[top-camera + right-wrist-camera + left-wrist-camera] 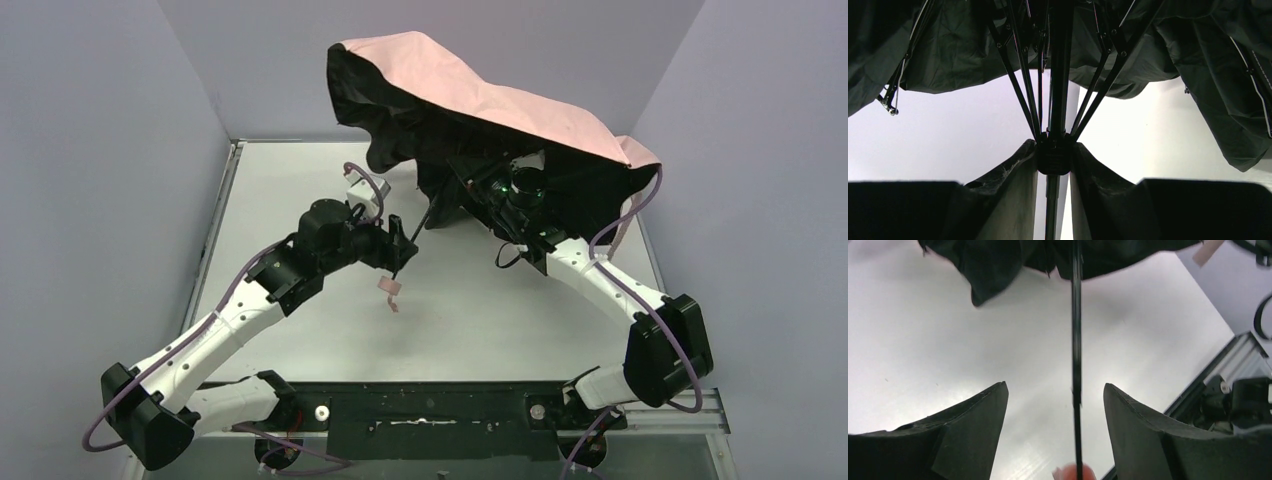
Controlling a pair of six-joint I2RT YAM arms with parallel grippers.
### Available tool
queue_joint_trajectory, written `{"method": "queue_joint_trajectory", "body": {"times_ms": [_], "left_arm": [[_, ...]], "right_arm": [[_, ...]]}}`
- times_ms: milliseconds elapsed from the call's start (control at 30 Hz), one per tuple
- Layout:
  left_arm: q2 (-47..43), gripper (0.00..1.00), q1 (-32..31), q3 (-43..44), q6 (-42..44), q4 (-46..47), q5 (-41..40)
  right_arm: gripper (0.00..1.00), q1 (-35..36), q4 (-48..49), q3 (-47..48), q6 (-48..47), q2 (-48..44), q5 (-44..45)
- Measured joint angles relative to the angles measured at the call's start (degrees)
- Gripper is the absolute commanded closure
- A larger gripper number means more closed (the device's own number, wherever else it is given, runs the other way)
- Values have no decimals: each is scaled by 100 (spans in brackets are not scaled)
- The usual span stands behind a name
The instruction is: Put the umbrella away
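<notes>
Left fingers (973, 425) fill the bottom of my left wrist view. Left jaws are apart, with the thin black shaft (1077, 340) running up between them and touching neither finger. Pink wrist loop (390, 292) dangles just below those jaws, over the surface (480, 320).

Right fingers (1008, 190) show the right jaws clamped on the black runner (1053, 156), where the ribs (1015, 80) meet the shaft.

Umbrella (480, 95) is half open, pink outside with black lining. It is held up off the surface just right of centre, and the canopy drapes over my right wrist, hiding it from above. Loose black fabric hangs on both sides of the right wrist view and blocks its upper part. Metal rail (1233, 352) edges the surface on the left wrist view's right side.
</notes>
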Motion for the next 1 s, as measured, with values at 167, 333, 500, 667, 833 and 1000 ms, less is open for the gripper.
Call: {"method": "queue_joint_trajectory", "body": {"times_ms": [167,333,500,667,833,1000], "left_arm": [[-337,32,-380,-439,-120,-389,15],[-387,32,-560,-651,-168,-695,11],[-387,32,-614,-647,-131,-955,-39],[-393,39,-634,-647,-48,-1303,-181],[-404,68,-669,-647,13,-1397,-243],[-363,90,-702,-568,44,-1414,-284]], "right_arm": [[100,-201,48,-11,76,-2,-15],[100,-273,92,-66,146,-9,-81],[100,-308,98,-140,162,-28,-120],[100,-339,90,-175,160,-57,-162],[100,-385,92,-238,160,-111,-162],[100,-385,94,-256,162,-111,-160]]}}
